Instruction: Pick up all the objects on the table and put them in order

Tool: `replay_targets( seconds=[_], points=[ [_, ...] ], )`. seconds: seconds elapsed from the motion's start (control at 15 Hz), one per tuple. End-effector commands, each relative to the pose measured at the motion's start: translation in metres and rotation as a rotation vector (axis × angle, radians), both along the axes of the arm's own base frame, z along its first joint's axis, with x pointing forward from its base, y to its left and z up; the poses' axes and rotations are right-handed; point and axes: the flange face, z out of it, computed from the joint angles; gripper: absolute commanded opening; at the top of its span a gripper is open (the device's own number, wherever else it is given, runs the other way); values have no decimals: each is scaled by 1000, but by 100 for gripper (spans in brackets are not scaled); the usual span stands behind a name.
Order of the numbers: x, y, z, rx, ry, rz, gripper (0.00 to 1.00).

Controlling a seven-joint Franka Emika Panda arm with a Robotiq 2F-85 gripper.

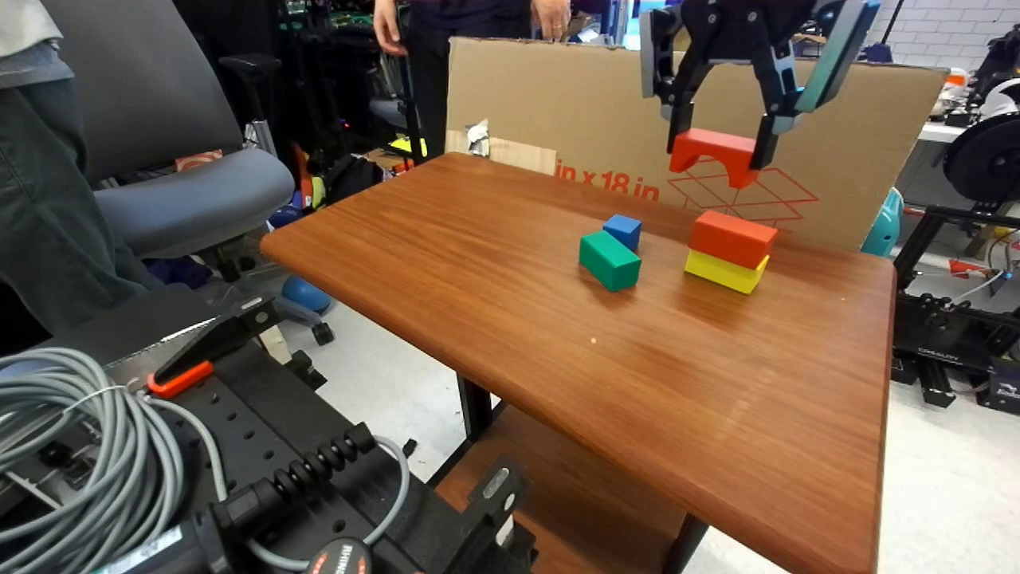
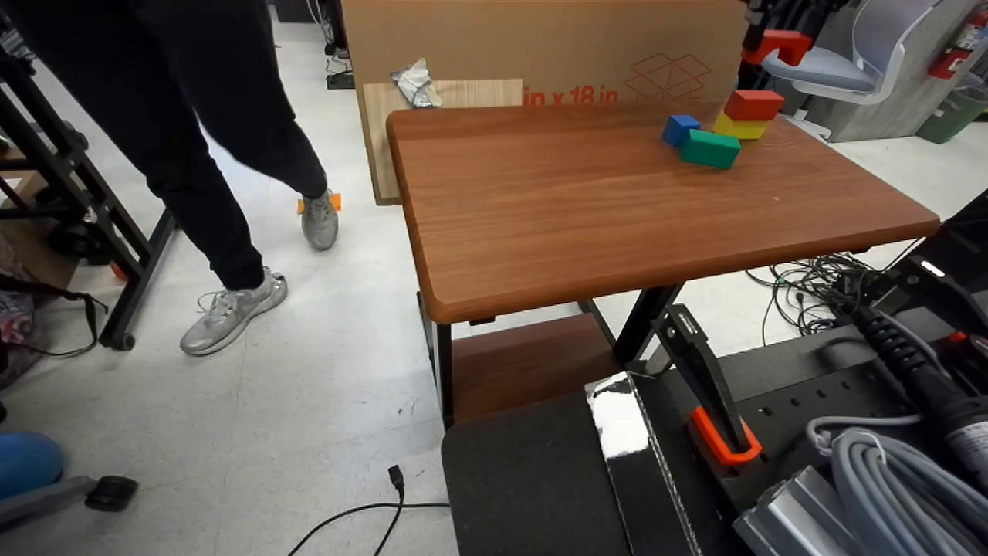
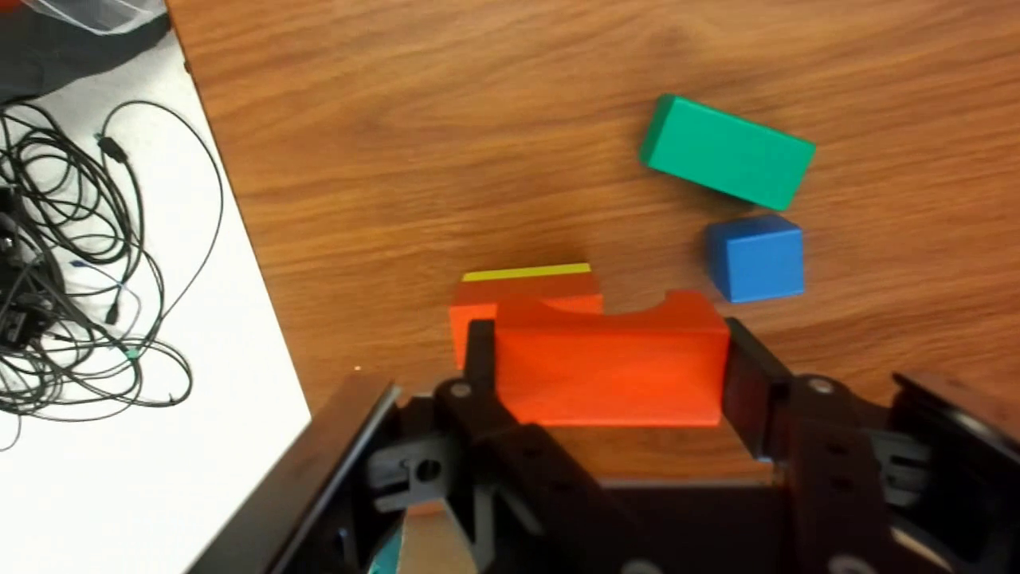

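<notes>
Jaws clasp a red arch point(image 1: 713, 144) by its ends above the far side of the worktop point(image 1: 478, 271), where a red block point(image 1: 733, 238) tops a yellow block point(image 1: 724, 272) right of the green block point(image 1: 610, 261) and blue block point(image 1: 623, 230). Lowered off-centre, the arch could topple the stack.

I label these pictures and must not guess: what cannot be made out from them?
Yellow block: most of its top, under the red rectangular block, both exterior views.
Wrist view: part of the red rectangular block, hidden by the red arch block.
End effector: upper part cut off by the top edge, both exterior views.
Pale speck on the tabletop: too small to identify, in an exterior view.
</notes>
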Motion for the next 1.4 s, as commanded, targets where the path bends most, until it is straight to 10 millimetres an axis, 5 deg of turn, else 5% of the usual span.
replay_targets(
  seconds=[0.0,0.53,1.33],
  points=[
    [-5,-21,-2,-18,54,-2,42],
    [3,-35,-22,-13,91,-25,42],
    [32,-25,-38,-16,111,15,42]
  ],
)
